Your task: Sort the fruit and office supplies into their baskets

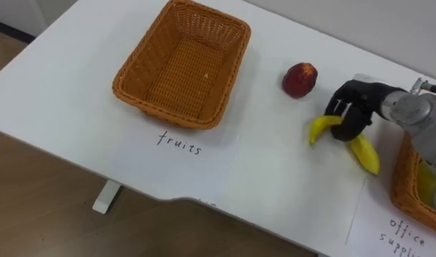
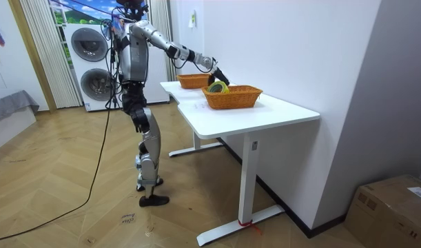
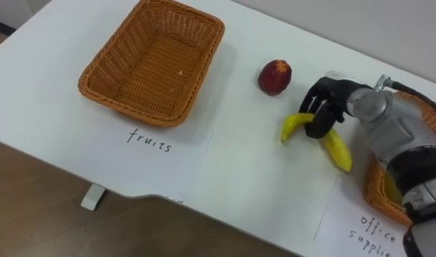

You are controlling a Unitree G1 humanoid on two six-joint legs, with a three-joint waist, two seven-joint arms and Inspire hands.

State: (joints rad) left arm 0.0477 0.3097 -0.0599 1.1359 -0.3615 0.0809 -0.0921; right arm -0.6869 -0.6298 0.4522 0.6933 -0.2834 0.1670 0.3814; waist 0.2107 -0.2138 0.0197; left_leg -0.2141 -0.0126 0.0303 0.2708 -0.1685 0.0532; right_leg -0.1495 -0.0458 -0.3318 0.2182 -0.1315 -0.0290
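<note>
Fingers (image 1: 346, 128) of the right hand (image 1: 357, 103), black and jointed, are curled tightly over the middle of a banana (image 1: 365, 153), wrapping it from above, so that its two yellow ends stick out on either side of the grip. The banana is smooth and curved; its left tip points toward the near left, and its longer end runs to the near right. It sits low over the white table (image 1: 61, 93), and whether it touches the top cannot be told.

Just to the far left of the hand lies a round red fruit (image 1: 300, 79) with a dull, slightly mottled skin, apart from the fingers. Farther left stands a rectangular wicker basket (image 1: 178, 71), tightly woven, orange-brown, with a thick braided rim and nothing in it. A handwritten sheet (image 1: 178, 140) lies flat on its near side.

At the right edge is a second wicker basket (image 1: 403, 193) of the same weave, holding something yellow-green (image 1: 426, 187) that is too hidden to name; another handwritten sheet (image 1: 403, 235) lies near it.

From the room camera, the robot stands upright on a wooden floor (image 2: 72, 200) at the table's long side, on the room view's left, its right arm stretched out over the baskets.
</note>
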